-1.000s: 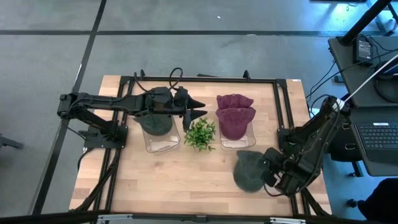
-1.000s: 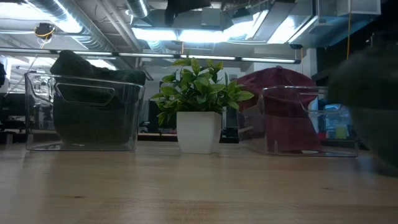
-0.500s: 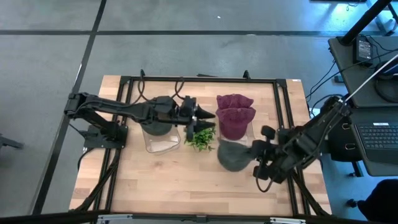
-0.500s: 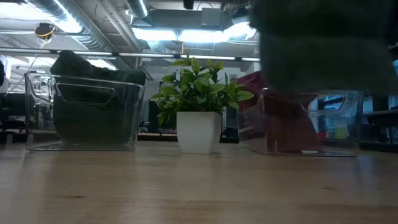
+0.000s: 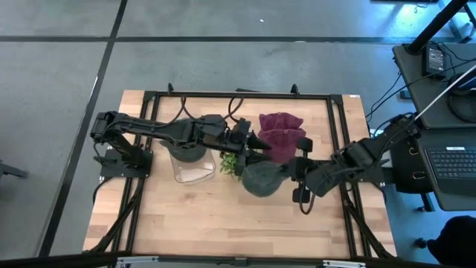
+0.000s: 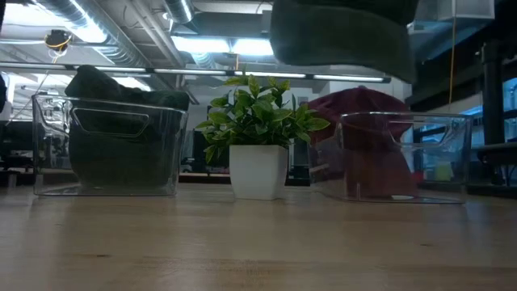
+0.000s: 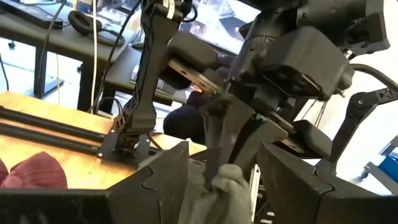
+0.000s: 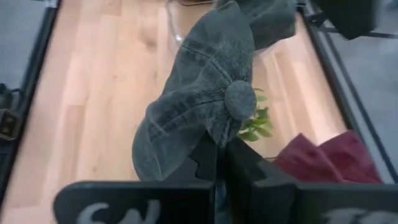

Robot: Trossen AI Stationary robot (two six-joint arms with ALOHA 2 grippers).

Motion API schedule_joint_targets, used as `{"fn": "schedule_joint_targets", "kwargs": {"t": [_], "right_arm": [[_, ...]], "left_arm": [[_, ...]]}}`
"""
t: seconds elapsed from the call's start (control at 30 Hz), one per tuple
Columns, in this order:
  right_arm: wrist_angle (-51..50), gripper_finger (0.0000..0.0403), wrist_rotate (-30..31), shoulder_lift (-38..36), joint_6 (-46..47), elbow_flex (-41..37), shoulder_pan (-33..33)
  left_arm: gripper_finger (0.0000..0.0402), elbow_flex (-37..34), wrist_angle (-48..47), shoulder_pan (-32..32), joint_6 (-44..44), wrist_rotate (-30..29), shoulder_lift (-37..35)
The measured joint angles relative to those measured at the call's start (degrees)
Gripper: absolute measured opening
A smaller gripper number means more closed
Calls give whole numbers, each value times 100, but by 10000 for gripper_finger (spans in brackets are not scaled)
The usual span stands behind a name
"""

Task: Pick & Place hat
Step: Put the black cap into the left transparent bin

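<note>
A dark green hat [image 5: 260, 179] hangs in the air over the small potted plant [image 5: 236, 160] at the table's middle. In the low view the hat [image 6: 339, 36] is high above the table top. My right gripper [image 5: 291, 175] reaches in from the right and is shut on it. My left gripper [image 5: 259, 144] comes level from the left and is open. In its wrist view its fingers [image 7: 165, 180] stand on either side of a bunch of the hat's cloth [image 7: 221, 186]. My right gripper pinches a fold of the hat's crown [image 8: 217, 134] just beside the top button [image 8: 239, 99] between its two shut fingers. It comes slanting down from the table's right. The hat is lifted clear and stretches away from the fingers. I cannot tell whether my left gripper touches the hat.
A clear bin [image 5: 190, 160] with dark green hats stands left of the plant. A clear bin [image 5: 282, 145] with maroon hats stands right of it. Bare wood lies along the near half of the table [image 5: 208, 216]. A black frame rims the table.
My right gripper has risen from the table's near right corner and swung toward the middle, rolling its wrist, with the hat lifted clear to above the plant. My left gripper has reached right from over the green-hat bin toward the hat.
</note>
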Motion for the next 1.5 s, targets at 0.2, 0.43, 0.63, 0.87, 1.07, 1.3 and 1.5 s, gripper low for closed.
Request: {"fn": "schedule_joint_targets", "kwargs": {"t": [0.2,0.43,0.63,0.87,1.07,1.3,1.5], "right_arm": [[47,11,184,0,-25,0,-280],[751,11,220,0,-565,2,-495],[944,11,193,0,-767,4,-653],[986,11,120,0,-700,4,-659],[986,16,75,-7,-641,6,-662],[992,39,-216,-11,-938,7,-662],[980,86,-582,-73,-583,7,-662]], "left_arm": [[187,24,-134,-11,-50,5,9],[187,24,-213,-11,-124,-55,9],[186,24,-216,-11,-109,92,9],[135,24,-289,20,-333,241,9],[42,24,-313,115,-406,407,9],[18,23,-333,115,-251,396,3],[15,11,-386,127,-178,388,-142]]}}
